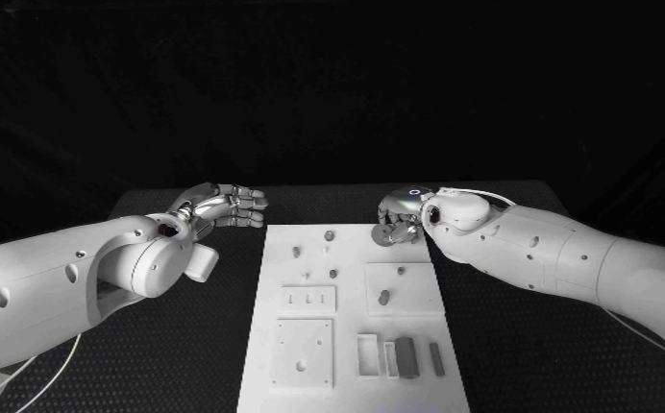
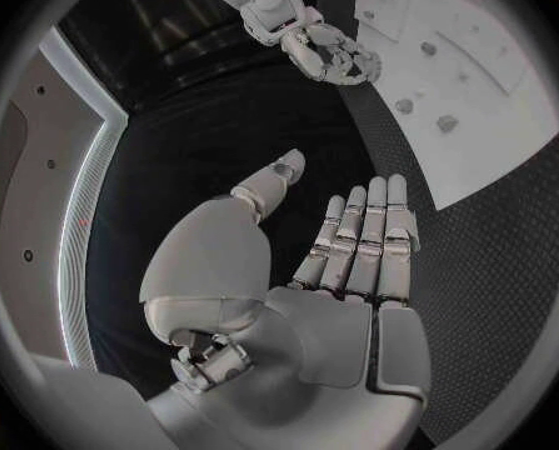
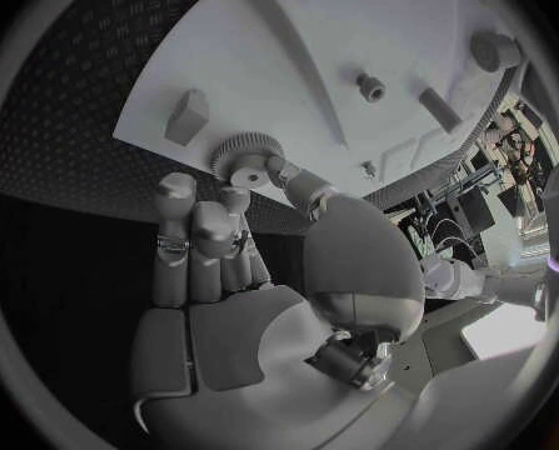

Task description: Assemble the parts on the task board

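The white task board (image 1: 350,386) lies in the middle of the black table. My right hand (image 1: 405,209) is at the board's far right corner and pinches a grey toothed gear (image 3: 244,158) between thumb and fingers; in the head view the gear (image 1: 386,235) sits right at the board's edge. My left hand (image 1: 222,206) hovers beside the board's far left corner, fingers straight and apart, holding nothing (image 2: 317,300). Small grey pegs (image 1: 329,235) and a small block (image 1: 384,295) stand on the board.
An oblong plate with slots (image 1: 307,298) and a larger plate (image 1: 303,351) sit on the board's near left. Upright rectangular pieces (image 1: 406,356) stand near its front right. Black table surface (image 1: 166,365) lies on both sides.
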`<state>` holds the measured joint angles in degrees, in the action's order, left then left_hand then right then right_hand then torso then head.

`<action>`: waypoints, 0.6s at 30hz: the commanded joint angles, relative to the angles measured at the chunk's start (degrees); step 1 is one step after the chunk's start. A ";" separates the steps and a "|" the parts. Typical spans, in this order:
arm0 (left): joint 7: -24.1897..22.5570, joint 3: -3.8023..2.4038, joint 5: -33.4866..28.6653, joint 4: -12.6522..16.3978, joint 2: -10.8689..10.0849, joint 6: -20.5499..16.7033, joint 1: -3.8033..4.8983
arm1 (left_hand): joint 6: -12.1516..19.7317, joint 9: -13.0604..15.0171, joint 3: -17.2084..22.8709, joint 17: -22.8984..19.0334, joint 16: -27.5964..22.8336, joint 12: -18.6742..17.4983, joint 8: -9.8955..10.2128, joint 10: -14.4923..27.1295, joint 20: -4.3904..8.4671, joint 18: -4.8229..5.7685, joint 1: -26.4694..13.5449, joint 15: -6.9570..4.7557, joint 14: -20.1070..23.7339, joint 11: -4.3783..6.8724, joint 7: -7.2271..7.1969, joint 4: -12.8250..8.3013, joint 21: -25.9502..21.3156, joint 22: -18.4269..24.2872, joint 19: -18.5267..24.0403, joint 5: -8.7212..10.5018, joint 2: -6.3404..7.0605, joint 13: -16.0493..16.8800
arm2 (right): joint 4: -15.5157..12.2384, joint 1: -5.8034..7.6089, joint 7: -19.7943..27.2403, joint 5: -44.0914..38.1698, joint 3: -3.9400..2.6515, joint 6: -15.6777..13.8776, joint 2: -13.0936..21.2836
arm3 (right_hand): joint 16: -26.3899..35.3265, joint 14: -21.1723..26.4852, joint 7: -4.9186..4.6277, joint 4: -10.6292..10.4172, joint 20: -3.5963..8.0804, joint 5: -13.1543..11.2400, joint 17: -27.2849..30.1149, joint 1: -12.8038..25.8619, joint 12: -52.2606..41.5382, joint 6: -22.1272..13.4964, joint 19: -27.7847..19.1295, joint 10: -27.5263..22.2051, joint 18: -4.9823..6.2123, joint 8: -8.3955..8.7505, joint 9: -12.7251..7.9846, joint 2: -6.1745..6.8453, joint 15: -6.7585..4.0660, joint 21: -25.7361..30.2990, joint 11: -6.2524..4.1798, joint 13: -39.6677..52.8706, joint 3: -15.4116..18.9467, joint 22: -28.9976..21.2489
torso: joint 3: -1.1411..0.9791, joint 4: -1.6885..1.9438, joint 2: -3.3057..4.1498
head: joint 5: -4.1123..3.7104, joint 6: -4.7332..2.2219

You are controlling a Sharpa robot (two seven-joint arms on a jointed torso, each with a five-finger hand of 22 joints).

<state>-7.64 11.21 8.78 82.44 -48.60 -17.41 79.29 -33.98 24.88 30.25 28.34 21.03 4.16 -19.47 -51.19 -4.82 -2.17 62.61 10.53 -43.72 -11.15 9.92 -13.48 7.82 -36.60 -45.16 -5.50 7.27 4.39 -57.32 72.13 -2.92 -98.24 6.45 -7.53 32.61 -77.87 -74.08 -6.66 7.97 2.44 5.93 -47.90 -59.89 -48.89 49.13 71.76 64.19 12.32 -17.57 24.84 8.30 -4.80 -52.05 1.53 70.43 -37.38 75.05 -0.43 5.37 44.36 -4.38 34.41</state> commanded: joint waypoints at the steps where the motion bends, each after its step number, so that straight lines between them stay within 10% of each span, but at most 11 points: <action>1: -0.43 -0.06 0.30 0.16 0.03 0.63 0.15 | -0.27 -0.04 0.03 0.09 -0.36 -0.25 0.01 0.09 -0.30 -0.88 0.08 0.36 0.01 0.12 3.00 0.33 -0.21 -0.06 -0.04 0.23 0.23 -0.09 | 0.27 -2.02 -1.17 -1.96 1.29 5.20 0.27 | -0.30 0.24 -0.80 0.80 0.01 -0.13 -0.09 -0.01 -0.67 2.75 -0.56 0.23 2.68 -0.92 0.39 -1.33 -0.43 -0.36 -0.54 0.24 0.01 1.17 | -0.03 0.01 -0.04 | -0.03 0.01; 18: -0.50 -0.06 0.30 0.53 -0.36 0.32 0.15 | -0.27 -0.05 0.01 0.14 -0.40 -0.25 0.02 0.11 -0.30 -0.87 0.04 0.37 0.01 0.12 3.01 0.39 -0.24 -0.08 -0.04 0.23 0.23 -0.09 | -5.42 -1.34 -5.07 -10.11 0.69 -3.39 2.35 | -0.61 -0.01 0.04 2.45 0.10 -0.07 -0.30 0.68 -1.70 4.86 -0.25 0.78 2.68 -1.95 1.58 -1.46 -1.23 -0.96 -1.36 0.25 -0.19 1.08 | 0.06 -0.01 -0.09 | -0.16 -0.54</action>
<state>-7.64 11.22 8.83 82.75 -48.96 -17.44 79.29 -33.98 24.88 30.25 28.39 20.81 4.16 -19.47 -51.19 -4.82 -2.17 62.61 10.53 -43.72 -11.15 9.92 -13.47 7.82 -36.59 -45.16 -5.49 7.27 4.39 -62.28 71.11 -6.08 -104.10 6.92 -12.12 34.89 -78.09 -74.17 -6.08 10.05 2.46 5.76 -48.14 -59.26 -50.37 49.72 71.53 64.82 12.33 -19.36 25.91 6.91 -5.73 -52.71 0.49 70.69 -37.48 75.05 -0.40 5.37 44.29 -4.46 34.01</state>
